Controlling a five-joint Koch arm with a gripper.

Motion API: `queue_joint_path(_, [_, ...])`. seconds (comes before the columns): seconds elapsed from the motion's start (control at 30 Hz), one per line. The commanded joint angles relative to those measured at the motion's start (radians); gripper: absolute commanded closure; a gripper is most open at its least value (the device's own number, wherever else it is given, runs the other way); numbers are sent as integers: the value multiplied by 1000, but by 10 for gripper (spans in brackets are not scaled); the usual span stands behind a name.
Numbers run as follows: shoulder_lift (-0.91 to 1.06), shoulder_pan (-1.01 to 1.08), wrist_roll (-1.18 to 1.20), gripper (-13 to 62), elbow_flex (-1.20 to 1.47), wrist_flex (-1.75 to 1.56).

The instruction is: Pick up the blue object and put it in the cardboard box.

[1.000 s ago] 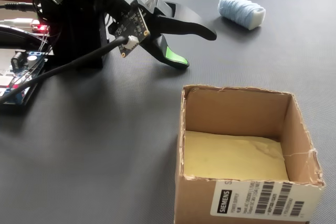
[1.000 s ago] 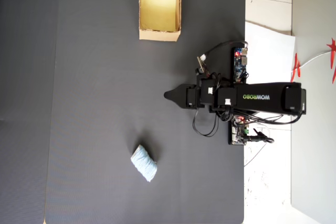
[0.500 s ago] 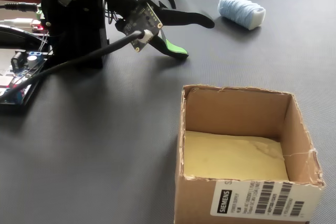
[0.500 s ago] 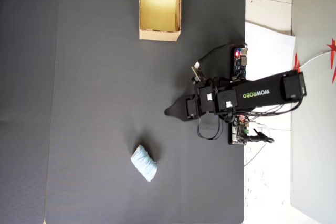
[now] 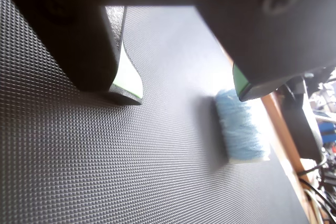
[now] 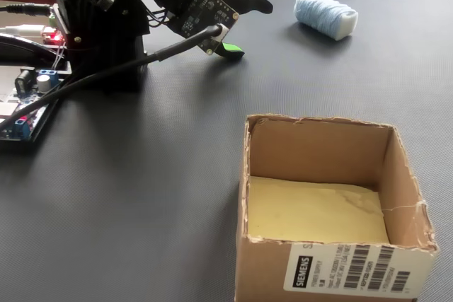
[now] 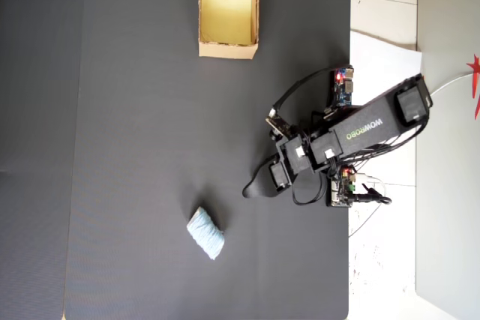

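The blue object (image 6: 324,13) is a pale blue ribbed bundle lying on the black mat, far from the cardboard box (image 6: 333,274). Seen from overhead, the blue object (image 7: 205,232) is near the lower middle and the cardboard box (image 7: 228,52) stands at the top edge, with nothing inside it. My gripper (image 6: 251,30) hovers low over the mat, open, with nothing between its green-padded jaws. In the wrist view my gripper (image 5: 185,90) has its jaws wide apart, and the blue object (image 5: 241,129) lies ahead, just below the right jaw's tip. In the overhead view my gripper (image 7: 251,190) is a short way up and right of the bundle.
The arm's base (image 6: 106,33) stands at the mat's edge beside circuit boards (image 6: 28,97) and loose cables (image 7: 367,196). The black textured mat (image 7: 135,148) covers most of the table. A wooden edge (image 5: 283,129) runs just beyond the bundle in the wrist view.
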Motion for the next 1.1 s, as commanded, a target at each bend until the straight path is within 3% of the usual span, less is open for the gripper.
queue_joint_path(0.0, [87,-15,28,157,2,-8])
queue_joint_path(0.9, [0,-18,46,163,-241,71])
queue_joint_path(1.07, [-103,-20,49,163,-414,198])
